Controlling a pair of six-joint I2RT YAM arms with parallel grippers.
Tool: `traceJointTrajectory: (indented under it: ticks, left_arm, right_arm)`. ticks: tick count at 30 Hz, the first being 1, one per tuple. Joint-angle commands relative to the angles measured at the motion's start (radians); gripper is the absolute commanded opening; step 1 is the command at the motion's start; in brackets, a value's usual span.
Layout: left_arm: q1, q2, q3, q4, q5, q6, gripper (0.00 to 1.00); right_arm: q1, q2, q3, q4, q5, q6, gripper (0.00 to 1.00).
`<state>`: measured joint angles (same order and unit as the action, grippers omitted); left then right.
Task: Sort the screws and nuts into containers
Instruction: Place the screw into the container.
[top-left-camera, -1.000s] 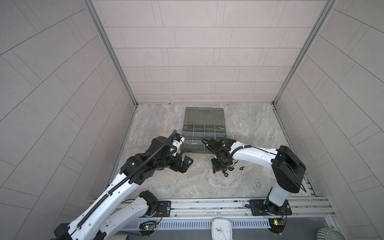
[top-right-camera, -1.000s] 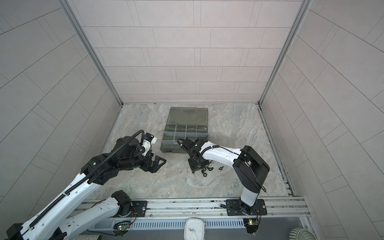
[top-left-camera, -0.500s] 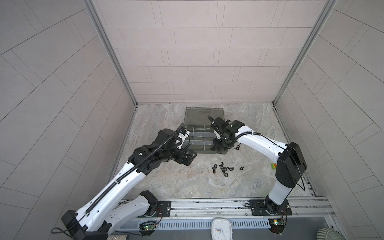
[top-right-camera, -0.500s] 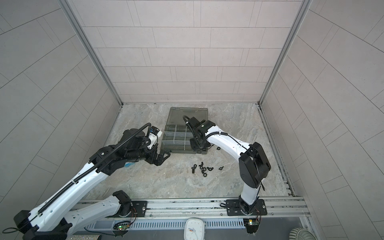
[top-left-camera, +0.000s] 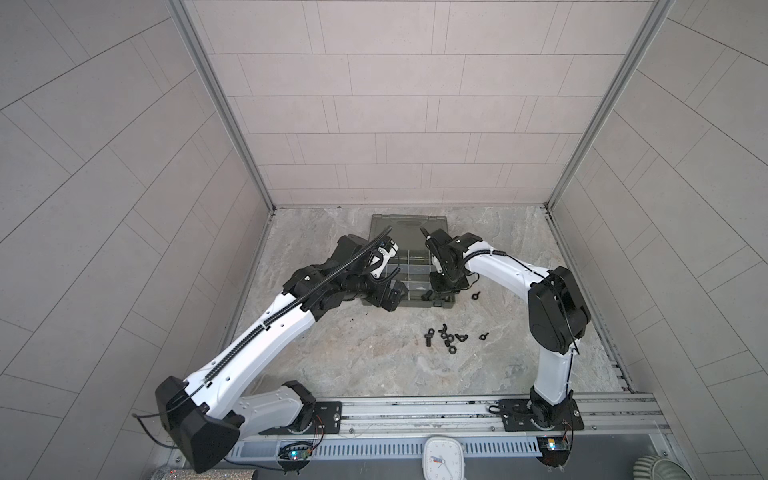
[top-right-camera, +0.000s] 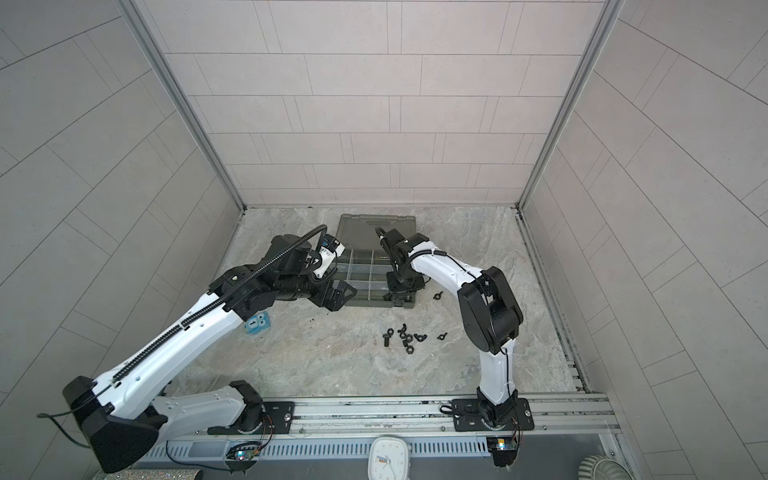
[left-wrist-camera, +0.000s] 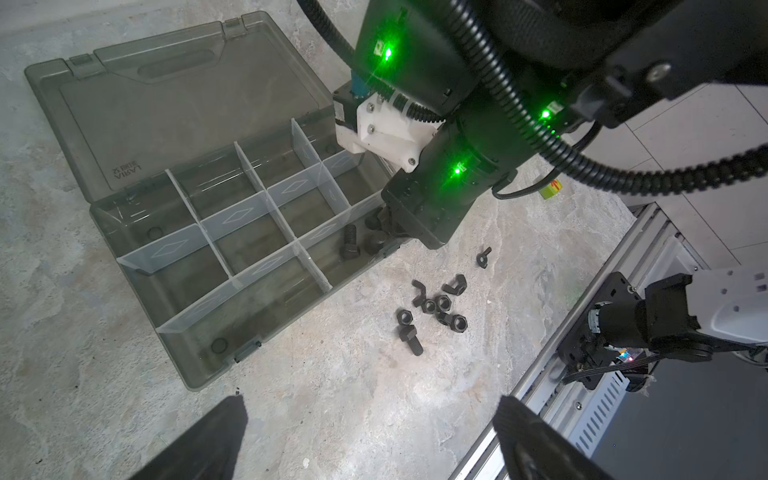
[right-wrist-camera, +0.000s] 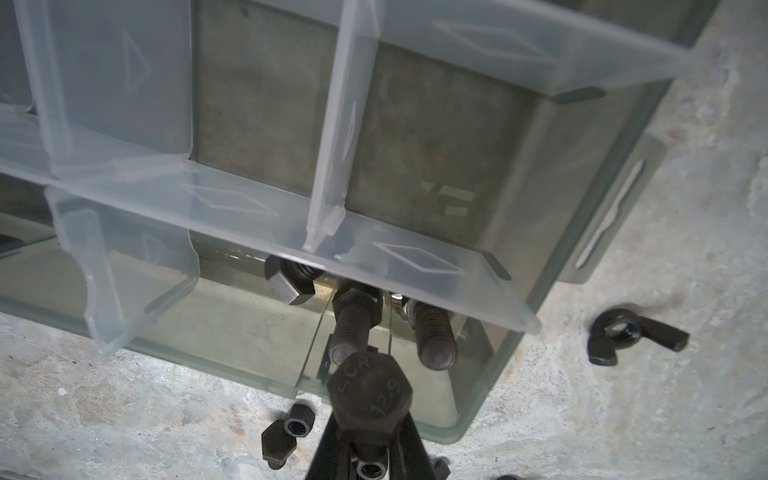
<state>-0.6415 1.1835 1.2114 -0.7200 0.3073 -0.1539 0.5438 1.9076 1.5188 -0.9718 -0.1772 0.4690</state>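
The olive-grey organiser case (top-left-camera: 409, 226) (top-right-camera: 376, 226) (left-wrist-camera: 187, 95) lies open, its containers split by pale dividers (right-wrist-camera: 345, 124). My right gripper (right-wrist-camera: 370, 415) (top-left-camera: 436, 293) (top-right-camera: 395, 293) hangs over the near right compartment, shut on a hex-head screw (right-wrist-camera: 370, 390). That compartment holds other screws (right-wrist-camera: 432, 332) (left-wrist-camera: 349, 245). Loose nuts (top-left-camera: 449, 338) (top-right-camera: 407, 338) (left-wrist-camera: 442, 305) and a screw (left-wrist-camera: 411, 338) lie on the table before the case. One wing nut (top-left-camera: 475, 295) (right-wrist-camera: 636, 336) lies beside the case. My left gripper (left-wrist-camera: 370, 415) (top-left-camera: 388, 293) (top-right-camera: 338, 295) is open and holds nothing, by the case's near left part.
A small blue toy (top-right-camera: 257, 324) lies on the table by the left arm. A green cube (left-wrist-camera: 550, 189) sits at the right, beyond the right arm. The metal rail (top-left-camera: 415, 409) with both arm bases runs along the front. Tiled walls close in three sides.
My right gripper went from the loose pile up to the case and came down over the near right compartment. The left arm reached forward to the case's near left side.
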Motion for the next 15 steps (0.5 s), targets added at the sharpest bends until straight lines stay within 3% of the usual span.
traceJointTrajectory:
  ticks: [1, 7, 15]
  left_arm:
    - [0.006, 0.007, 0.035, -0.002, 0.008, 0.033, 1.0]
    - [0.006, 0.009, 0.033, -0.009, 0.003, 0.034, 1.0]
    - [0.006, -0.064, -0.021, -0.025, -0.007, 0.011, 1.0]
  right_arm:
    - [-0.013, 0.001, 0.021, -0.021, -0.008, -0.019, 0.2]
    - [-0.026, -0.027, 0.03, -0.029, -0.008, -0.029, 0.32]
    - [-0.003, -0.138, -0.021, -0.061, -0.008, -0.007, 0.32]
